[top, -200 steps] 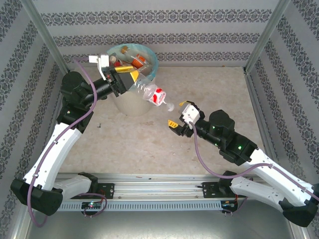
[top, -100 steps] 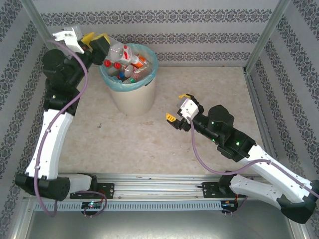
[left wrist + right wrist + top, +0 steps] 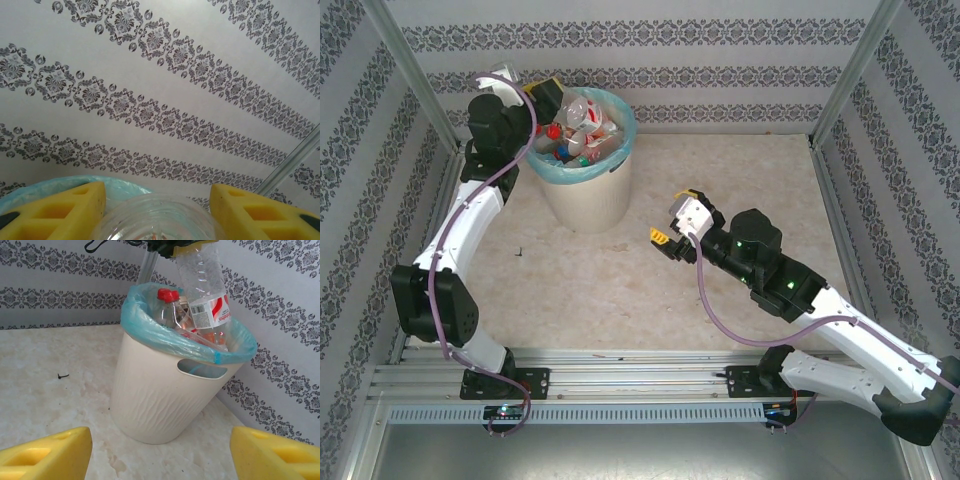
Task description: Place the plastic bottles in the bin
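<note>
The cream bin (image 3: 586, 196) with a blue-green bag stands at the back left of the table and holds several plastic bottles (image 3: 570, 146). My left gripper (image 3: 552, 98) is raised over the bin's far-left rim, shut on the base of a clear plastic bottle (image 3: 583, 108) with a red and white label. That bottle (image 3: 202, 286) hangs neck down into the bin (image 3: 155, 390), beside a red-capped bottle (image 3: 167, 306). In the left wrist view its clear base (image 3: 157, 221) sits between my yellow fingers (image 3: 55, 210). My right gripper (image 3: 673, 216) stands open mid-table, nothing between its fingers (image 3: 45, 455).
Patterned walls close the table on three sides, with metal posts (image 3: 412, 75) at the back corners. A small dark speck (image 3: 520, 251) lies on the marble top left of centre. Open tabletop lies between the bin and my right gripper.
My left arm swung the bottle from in front of the bin to the back left, then over the rim, neck now pointing down. The right gripper shifted only slightly.
</note>
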